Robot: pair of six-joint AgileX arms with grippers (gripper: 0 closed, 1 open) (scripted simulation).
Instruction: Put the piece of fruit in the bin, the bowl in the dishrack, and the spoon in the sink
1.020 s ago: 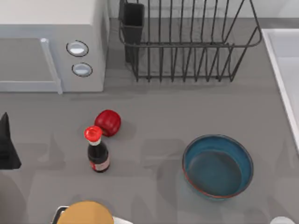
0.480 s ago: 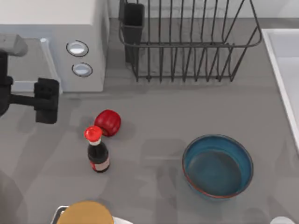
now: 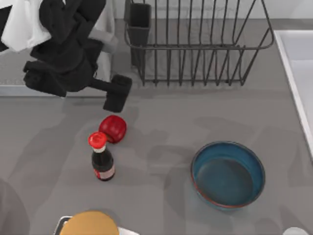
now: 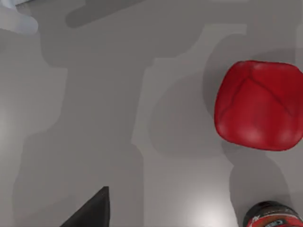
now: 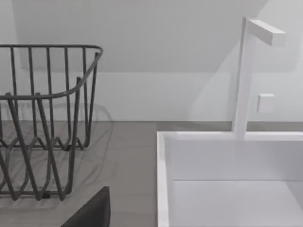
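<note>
The left gripper (image 3: 116,99) has swung in from the table's left edge over the last second and now hangs near the microwave's (image 3: 105,58) front corner, its dark fingertip just short of the piece of fruit (image 3: 113,128). From the left wrist view the fruit (image 4: 258,105) sits off to one side of the fingers rather than between them, with the lower body of the sauce bottle (image 4: 273,221) peeking in just below it, so I'd judge this is the approach to the first pick and the arm needs a little more travel before it can close. Whether its fingers are spread or closed I cannot tell. Nothing else has budged: the fruit rests on the table touching nothing but close beside the sauce bottle (image 3: 102,157) (a tight neighbour for a grasp), the bowl (image 3: 228,174) lies well away from the gripper toward the right, and the dishrack (image 3: 195,44) and sink (image 3: 292,63) wait beyond it.
</note>
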